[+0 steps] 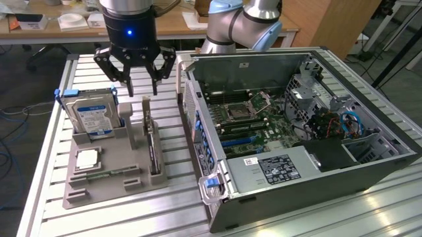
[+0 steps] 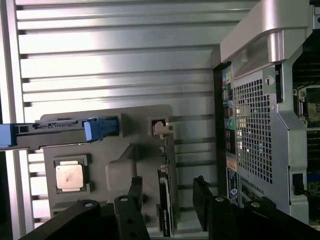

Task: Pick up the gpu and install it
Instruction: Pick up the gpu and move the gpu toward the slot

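Your claw (image 1: 142, 92) hangs spread wide, gripping nothing, just above the gpu (image 1: 153, 153). The gpu stands on edge in the grey holder (image 1: 99, 190) on the counter (image 1: 132, 217), between the hard drive (image 1: 92, 113) and the open computer case (image 1: 303, 197). In the wrist view, the claw's fingers (image 2: 202, 190) sit either side of it.

Grey-and-blue arm (image 1: 245, 22) folded at the far side of the exterior view, black wrist (image 1: 130, 19) pointing straight down, small blue light lit on it, gripper (image 1: 143, 90) hanging vertical, dark fingers (image 1: 130, 88) spread wide apart, gripping nothing
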